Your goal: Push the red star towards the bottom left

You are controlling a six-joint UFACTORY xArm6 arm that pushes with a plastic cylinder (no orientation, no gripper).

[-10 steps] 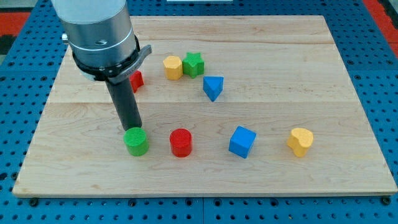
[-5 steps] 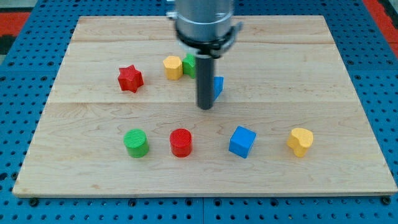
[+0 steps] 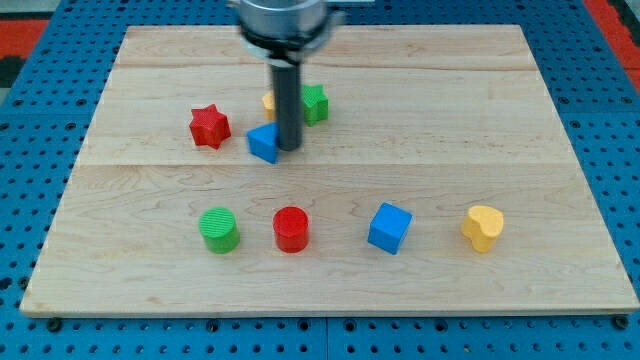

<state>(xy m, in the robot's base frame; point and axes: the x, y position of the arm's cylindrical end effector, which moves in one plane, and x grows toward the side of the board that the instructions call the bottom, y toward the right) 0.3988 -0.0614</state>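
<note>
The red star [image 3: 209,126] lies on the wooden board [image 3: 330,265] at the upper left. My tip [image 3: 289,149] stands to the star's right, touching the right side of a blue triangular block [image 3: 264,142] that lies between the tip and the star. The blue block and the star are apart. The rod hides most of a yellow block [image 3: 271,100] behind it.
A green star [image 3: 315,103] sits just right of the rod. Along the lower row, from left to right, stand a green cylinder [image 3: 218,229], a red cylinder [image 3: 291,229], a blue cube [image 3: 389,227] and a yellow heart-shaped block [image 3: 483,227].
My tip swung from the green cylinder to the right, then back left, and has pushed the blue triangular block leftwards towards the red star. The star has not moved.
</note>
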